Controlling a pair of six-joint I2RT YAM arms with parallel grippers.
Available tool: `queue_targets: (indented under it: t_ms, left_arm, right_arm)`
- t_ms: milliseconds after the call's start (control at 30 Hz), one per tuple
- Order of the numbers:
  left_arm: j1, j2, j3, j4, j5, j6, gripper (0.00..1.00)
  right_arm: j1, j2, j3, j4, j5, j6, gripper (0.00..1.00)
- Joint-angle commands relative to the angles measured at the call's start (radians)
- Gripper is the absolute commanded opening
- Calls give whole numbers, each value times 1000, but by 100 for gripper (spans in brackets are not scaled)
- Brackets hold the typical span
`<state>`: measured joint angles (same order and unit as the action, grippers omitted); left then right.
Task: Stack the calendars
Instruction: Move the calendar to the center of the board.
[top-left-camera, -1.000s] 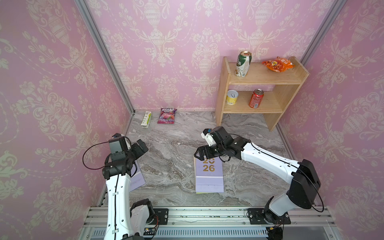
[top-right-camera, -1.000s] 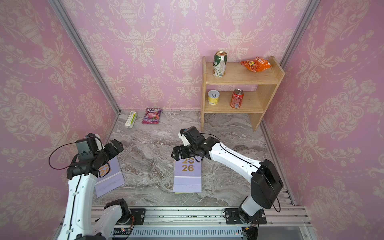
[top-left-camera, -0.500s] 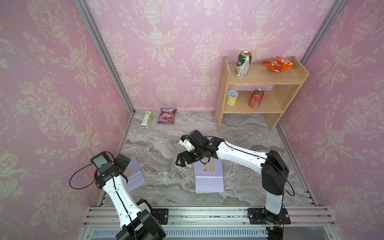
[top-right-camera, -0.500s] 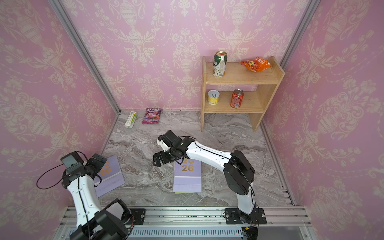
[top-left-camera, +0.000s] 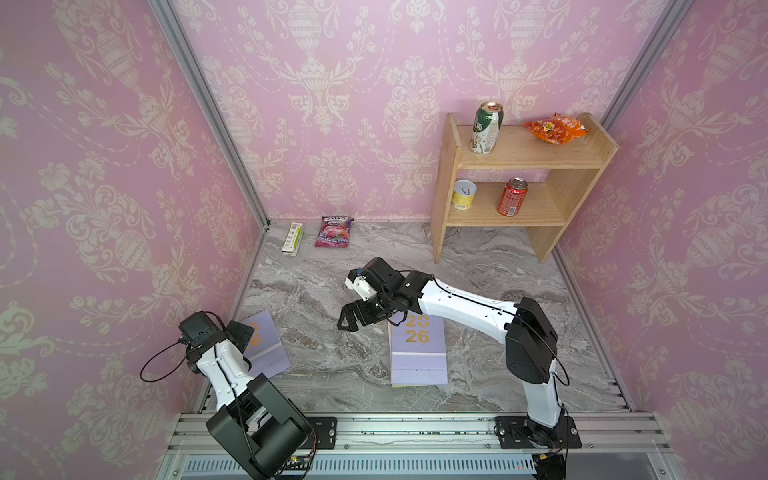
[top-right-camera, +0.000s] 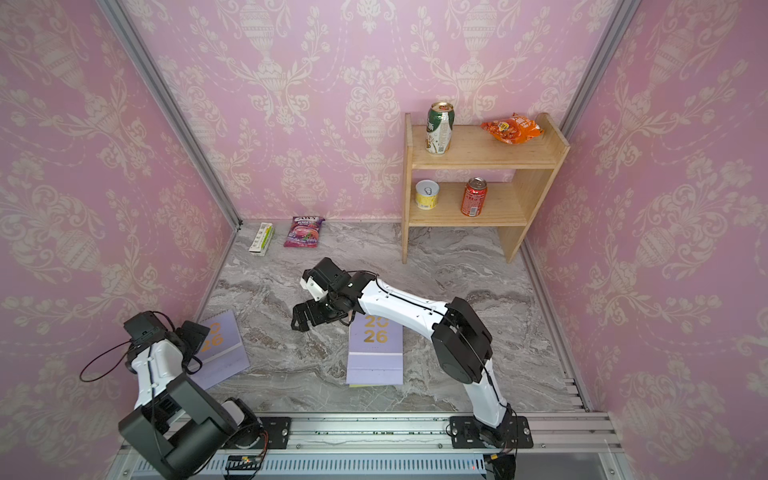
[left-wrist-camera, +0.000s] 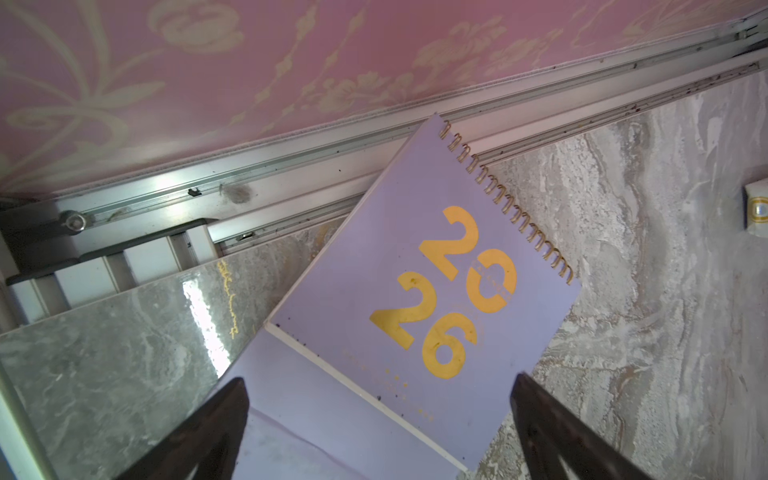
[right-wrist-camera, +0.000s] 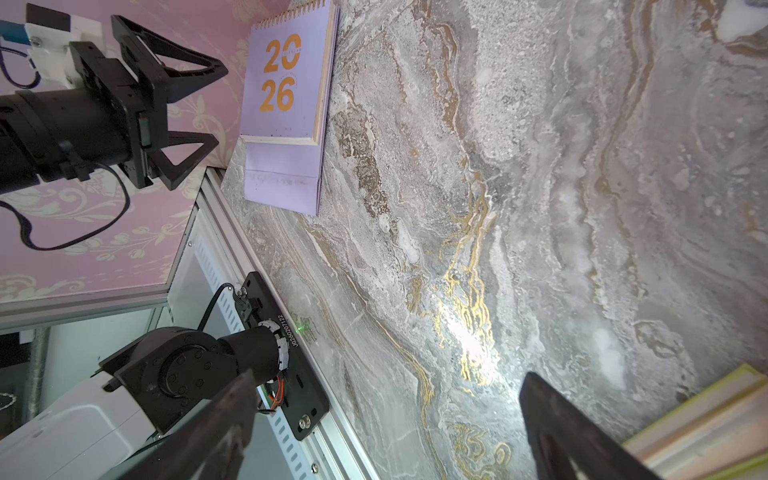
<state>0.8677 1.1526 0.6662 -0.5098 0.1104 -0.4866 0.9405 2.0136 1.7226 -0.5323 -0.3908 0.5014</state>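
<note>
One lilac calendar (top-left-camera: 266, 347) (top-right-camera: 220, 353) with gold "2026" lies flat by the left wall. My left gripper (top-left-camera: 240, 335) (left-wrist-camera: 380, 386) hovers open over its lower part, a finger on each side and nothing held. A stack of calendars (top-left-camera: 417, 353) (top-right-camera: 375, 353) lies mid-table, lilac on top with a yellow-green edge showing below. My right gripper (top-left-camera: 347, 321) (top-right-camera: 300, 321) (right-wrist-camera: 384, 386) stands open over bare marble just left of the stack's top end. In the right wrist view the stack's edge (right-wrist-camera: 702, 419) shows at one corner, and the left calendar (right-wrist-camera: 286, 104) lies far off.
A wooden shelf (top-left-camera: 519, 160) at the back right holds three cans and an orange snack bag. A purple snack pouch (top-left-camera: 333, 232) and a small white box (top-left-camera: 292, 237) lie by the back wall. The left calendar's corner overlaps the aluminium wall rail (left-wrist-camera: 291, 166).
My left arm has folded down and back, bringing its gripper low over the left calendar. My right gripper has swung left, off the stack's top end. Both stayed open.
</note>
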Motion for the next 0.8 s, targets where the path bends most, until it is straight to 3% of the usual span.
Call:
queue_targets:
  t_ms: [0,467,767]
  left_arm:
    - [8,47,57,0,-71,62,99]
    - [-7,211,122,-26,-119,194,99]
    - [-119,328,164,-40,-212,250,99]
  right_arm:
    - [4,-6,-26,38,-22,28,100]
    - [-24,-25,-122,164,-69,80,100]
    - [-61,-60,-202,229,-83,124,100]
